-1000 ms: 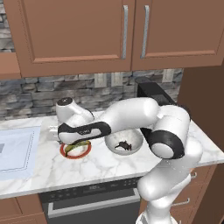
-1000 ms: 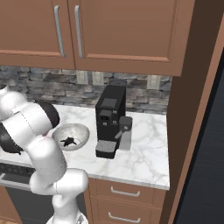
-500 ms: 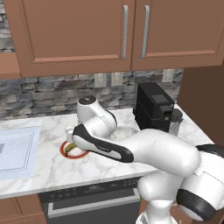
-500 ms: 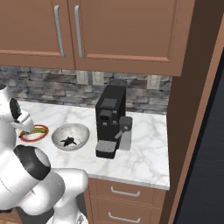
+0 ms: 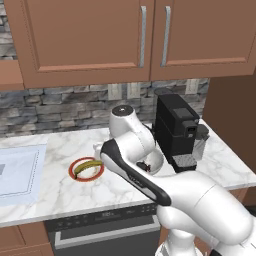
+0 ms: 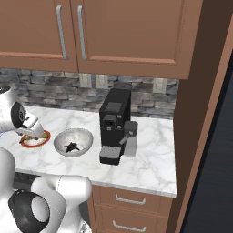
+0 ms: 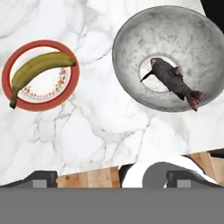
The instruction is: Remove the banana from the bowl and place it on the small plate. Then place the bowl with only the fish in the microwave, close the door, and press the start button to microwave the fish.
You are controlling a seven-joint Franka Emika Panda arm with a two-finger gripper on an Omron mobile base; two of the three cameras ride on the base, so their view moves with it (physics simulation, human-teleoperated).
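Observation:
The yellow banana (image 7: 39,70) lies on the small red-rimmed plate (image 7: 72,83), also seen left of my arm as the banana (image 5: 86,167) on the plate (image 5: 75,175). The white mottled bowl (image 7: 131,48) stands beside the plate with the dark fish (image 7: 173,81) alone in its middle; bowl (image 6: 84,136) and fish (image 6: 71,146) show on the counter too. My gripper (image 7: 113,178) hovers above the counter between plate and bowl, open, holding nothing. My arm covers most of the bowl in the left base view. The microwave and its door are out of view.
A black coffee machine (image 5: 177,130) (image 6: 113,127) stands just right of the bowl. A pale sink area (image 5: 17,170) lies at the counter's left. Wooden wall cabinets (image 5: 140,35) hang overhead, and a tall wooden panel (image 6: 195,113) bounds the counter's right end.
The hand has risen from low over the plate, and my arm has swung round in front of the bowl. The banana stays on the plate; the jaws stay wide apart.

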